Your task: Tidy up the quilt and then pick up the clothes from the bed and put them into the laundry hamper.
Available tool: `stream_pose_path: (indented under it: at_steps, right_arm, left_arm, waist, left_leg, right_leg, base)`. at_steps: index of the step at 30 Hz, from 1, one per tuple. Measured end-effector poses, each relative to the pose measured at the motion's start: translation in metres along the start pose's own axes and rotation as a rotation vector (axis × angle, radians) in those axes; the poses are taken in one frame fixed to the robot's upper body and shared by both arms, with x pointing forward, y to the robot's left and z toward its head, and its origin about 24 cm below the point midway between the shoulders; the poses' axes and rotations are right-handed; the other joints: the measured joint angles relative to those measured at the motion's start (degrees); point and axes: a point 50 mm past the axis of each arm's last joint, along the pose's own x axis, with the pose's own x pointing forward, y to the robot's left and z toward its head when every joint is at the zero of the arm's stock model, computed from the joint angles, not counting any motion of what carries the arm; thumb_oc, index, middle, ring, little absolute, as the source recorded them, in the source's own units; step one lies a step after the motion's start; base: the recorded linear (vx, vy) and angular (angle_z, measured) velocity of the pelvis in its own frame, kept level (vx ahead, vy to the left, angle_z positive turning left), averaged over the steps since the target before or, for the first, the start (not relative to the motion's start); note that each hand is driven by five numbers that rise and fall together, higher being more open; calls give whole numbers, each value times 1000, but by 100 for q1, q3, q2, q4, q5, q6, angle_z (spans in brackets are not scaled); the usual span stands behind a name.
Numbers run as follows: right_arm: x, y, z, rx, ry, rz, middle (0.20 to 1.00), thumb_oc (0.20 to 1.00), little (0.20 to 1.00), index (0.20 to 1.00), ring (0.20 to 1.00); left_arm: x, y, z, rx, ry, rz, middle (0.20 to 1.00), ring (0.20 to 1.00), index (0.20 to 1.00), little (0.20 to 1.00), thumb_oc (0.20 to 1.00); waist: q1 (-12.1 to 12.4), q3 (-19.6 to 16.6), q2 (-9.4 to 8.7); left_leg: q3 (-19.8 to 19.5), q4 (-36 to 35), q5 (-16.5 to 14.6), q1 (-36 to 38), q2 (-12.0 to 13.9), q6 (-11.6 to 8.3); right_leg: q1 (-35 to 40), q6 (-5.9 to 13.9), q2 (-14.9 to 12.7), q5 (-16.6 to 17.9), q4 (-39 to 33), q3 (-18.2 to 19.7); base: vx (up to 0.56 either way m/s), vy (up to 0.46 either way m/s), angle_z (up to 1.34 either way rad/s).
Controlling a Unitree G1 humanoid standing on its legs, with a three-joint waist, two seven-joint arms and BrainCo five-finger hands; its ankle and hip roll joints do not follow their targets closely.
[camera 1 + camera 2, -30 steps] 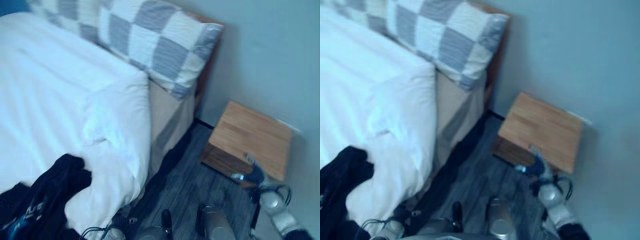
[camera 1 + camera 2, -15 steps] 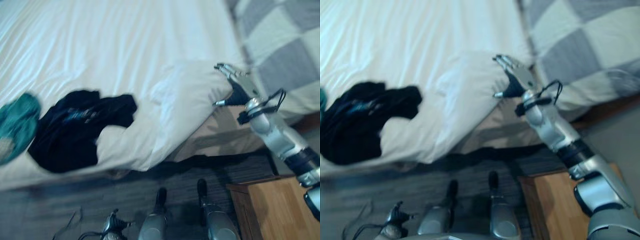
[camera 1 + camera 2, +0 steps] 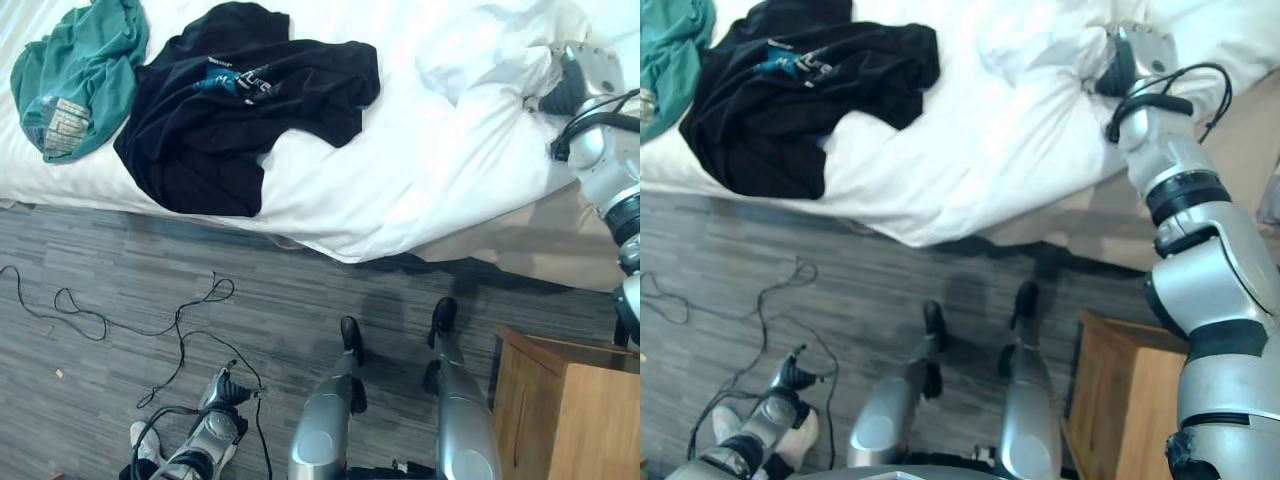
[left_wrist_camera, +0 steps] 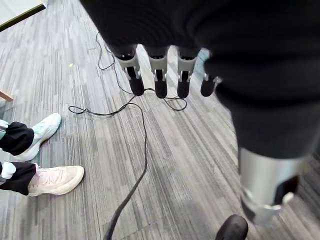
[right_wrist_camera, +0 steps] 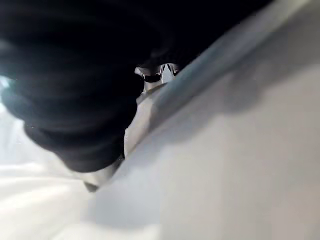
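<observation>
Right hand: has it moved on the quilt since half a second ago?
Yes, it has moved. The right hand lies at a bunched fold of the quilt.

Rumpled white quilt (image 3: 420, 160) under crumpled black shirt (image 3: 240, 100), teal garment (image 3: 75, 65) beside.

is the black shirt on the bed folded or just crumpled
Crumpled: the black shirt lies in a loose, uneven heap on the white quilt.

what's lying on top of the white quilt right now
A black shirt lies spread on the white quilt, a teal garment crumpled beside it. The right hand is at a bunched fold; its fingers are hidden in the cloth.
</observation>
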Motion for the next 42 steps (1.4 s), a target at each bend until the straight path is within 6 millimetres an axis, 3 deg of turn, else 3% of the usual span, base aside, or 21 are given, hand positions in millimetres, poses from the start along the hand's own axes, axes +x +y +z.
stream_pose_path:
  at_steps: [3, 4, 5, 6, 7, 11, 14, 18, 19, 20, 21, 23, 24, 26, 27, 28, 31, 33, 37, 41, 42]
  right_arm:
    - [-30, 25, -17, 178, 19, 15, 200, 200, 200, 200, 200]
    - [-62, 51, -28, 260, 24, 56, 200, 200, 200, 200, 200]
    - [-72, 53, -30, 298, 21, 47, 555, 555, 555, 555, 555]
    - [-111, 66, -48, 363, 66, 55, 1000, 1000, 1000, 1000, 1000]
    - [-125, 71, -53, 391, 84, 51, 1000, 1000, 1000, 1000, 1000]
    - [-246, 130, -121, 381, 481, 232, 1000, 1000, 1000, 1000, 1000]
    - [-282, 151, -128, 442, 607, 296, 1000, 1000, 1000, 1000, 1000]
    - [-382, 190, -159, 504, 1147, 485, 1000, 1000, 1000, 1000, 1000]
    - [-400, 187, -165, 512, 1248, 481, 843, 843, 843, 843, 843]
    - [-410, 183, -169, 518, 1298, 461, 200, 200, 200, 200, 200]
    - [-412, 179, -172, 528, 1318, 435, 200, 200, 200, 200, 200]
    - [-382, 157, -172, 586, 1185, 314, 200, 200, 200, 200, 200]
    - [-341, 137, -166, 604, 1011, 217, 200, 200, 200, 200, 200]
    - [-310, 121, -161, 593, 865, 136, 200, 200, 200, 200, 200]
    - [-265, 100, -147, 582, 694, 41, 200, 200, 200, 200, 200]
    - [-237, 85, -136, 581, 564, -28, 200, 200, 200, 200, 200]
    - [-183, 72, -105, 608, 380, -108, 200, 200, 200, 200, 200]
    - [-154, 80, -79, 630, 298, -64, 200, 200, 200, 200, 200]
    - [-164, 123, -81, 630, 416, 93, 200, 200, 200, 200, 200]
    - [-196, 160, -87, 736, 590, 142, 200, 200, 200, 200, 200]
    - [-217, 175, -95, 781, 702, 152, 200, 200, 200, 200, 200]
  left_arm:
    - [-1, -9, 3, -38, 1, -13, 1000, 1000, 1000, 1000, 1000]
    - [-4, -18, 2, -48, 4, -33, 1000, 1000, 1000, 1000, 1000]
    - [-5, -21, 1, -62, 12, -39, 1000, 1000, 1000, 1000, 1000]
    - [-7, -30, 2, -77, 18, -55, 1000, 1000, 1000, 1000, 1000]
    - [-8, -32, 0, -93, 27, -55, 1000, 1000, 1000, 1000, 1000]
    - [-17, -42, -24, -88, 135, -72, 1000, 1000, 1000, 1000, 1000]
    - [-19, -45, -28, -67, 145, -83, 1000, 1000, 1000, 1000, 1000]
    - [-16, -44, -20, -57, 118, -89, 1000, 1000, 1000, 1000, 1000]
    - [-16, -44, -21, -50, 119, -95, 1000, 1000, 1000, 1000, 1000]
    - [-18, -45, -25, -47, 134, -103, 1000, 1000, 1000, 1000, 1000]
    - [-18, -45, -27, -47, 140, -105, 1000, 1000, 1000, 1000, 1000]
    - [-25, -51, -40, -45, 178, -121, 1000, 1000, 1000, 1000, 1000]
    - [-26, -53, -41, -46, 185, -125, 1000, 1000, 1000, 1000, 1000]
    - [-25, -52, -38, -50, 170, -120, 1000, 1000, 1000, 1000, 1000]
    - [-25, -53, -36, -49, 162, -123, 1000, 1000, 1000, 1000, 1000]
    - [-24, -54, -33, -51, 161, -126, 1000, 1000, 1000, 1000, 1000]
    - [-23, -55, -30, -51, 152, -128, 1000, 1000, 1000, 1000, 1000]
    - [-21, -55, -25, -45, 137, -130, 1000, 1000, 1000, 1000, 1000]
    - [-16, -51, -15, -42, 105, -120, 1000, 1000, 1000, 1000, 1000]
    - [-18, -50, -22, -47, 132, -118, 1000, 1000, 1000, 1000, 1000]
    - [-18, -50, -21, -54, 131, -115, 1000, 1000, 1000, 1000, 1000]
  waist:
    - [8, -7, -11]
    - [-69, -17, -44]
    - [-91, -35, -47]
    - [-222, -76, -111]
    - [-231, -122, -129]
    - [-772, -733, -508]
    - [-978, -1194, -673]
    - [-962, -1435, -721]
    - [-962, -1431, -697]
    - [-981, -1431, -678]
    - [-1026, -1430, -681]
    - [-1253, -1422, -655]
    - [-1317, -1410, -638]
    - [-1332, -1406, -633]
    - [-1283, -1386, -603]
    - [-1214, -1354, -569]
    - [-1056, -1217, -486]
    - [-834, -987, -365]
    - [-466, -756, -216]
    - [-523, -617, -318]
    - [-600, -585, -394]
  left_leg:
    - [-32, -8, -42, 317, 51, 42]
    - [-35, -6, -103, 559, 81, 14]
    - [-37, -12, -127, 618, 90, 44]
    - [-26, -12, -187, 742, 97, 33]
    - [-37, -14, -200, 772, 107, 35]
    - [38, -42, -363, 1085, 152, 7]
    - [229, -45, -492, 1278, 197, 4]
    - [361, -28, -547, 1350, 194, -24]
    - [407, -25, -547, 1349, 183, -22]
    - [467, -21, -552, 1365, 174, -15]
    - [506, -20, -562, 1397, 160, -6]
    - [580, -44, -596, 1415, 141, 14]
    - [653, -49, -643, 1436, 122, 67]
    - [649, -50, -644, 1423, 119, 69]
    - [643, -50, -644, 1373, 111, 70]
    - [611, -49, -610, 1302, 107, 98]
    - [487, -48, -494, 1132, 111, 85]
    - [354, -35, -394, 972, 120, 80]
    - [83, -18, -259, 805, 173, 14]
    - [-59, -24, -261, 901, 145, 4]
    - [-156, -26, -304, 1086, 138, 13]
  right_leg:
    - [406, 17, 43, -11, -122, -46]
    - [683, 75, 98, -52, -204, -50]
    - [755, 82, 87, -59, -223, -56]
    - [900, 108, 112, -78, -284, -45]
    - [958, 112, 117, -77, -317, -54]
    - [1388, 157, 215, -39, -658, 14]
    - [1561, 220, 313, 9, -870, 199]
    - [1555, 240, 341, 22, -907, 331]
    - [1536, 253, 335, 31, -908, 378]
    - [1523, 263, 331, 40, -907, 424]
    - [1524, 269, 334, 44, -908, 475]
    - [1516, 297, 327, 61, -913, 589]
    - [1503, 338, 317, 88, -918, 665]
    - [1493, 345, 312, 93, -918, 685]
    - [1436, 343, 311, 92, -919, 716]
    - [1397, 344, 312, 93, -917, 739]
    - [1244, 351, 328, 100, -915, 735]
    - [1173, 364, 331, 120, -912, 665]
    - [1145, 328, 337, 151, -908, 398]
    - [1343, 257, 279, 144, -906, 236]
    - [1594, 236, 255, 114, -909, 148]
  base:
    - [92, 43, 5]
    - [147, 55, 0]
    - [136, 60, -4]
    - [153, 49, -2]
    - [135, 63, -9]
    - [115, 55, -14]
    - [82, 29, -32]
    - [45, 28, -19]
    - [13, 58, -17]
    - [6, 49, -24]
    - [5, 59, -29]
    - [-8, 39, -32]
    - [-31, 3, -22]
    - [-42, -13, -8]
    - [-79, -37, 4]
    - [-94, -46, 5]
    - [-62, -40, 19]
    - [-62, -42, 37]
    - [-1, 20, 41]
    - [46, 105, 24]
    - [25, 101, 34]
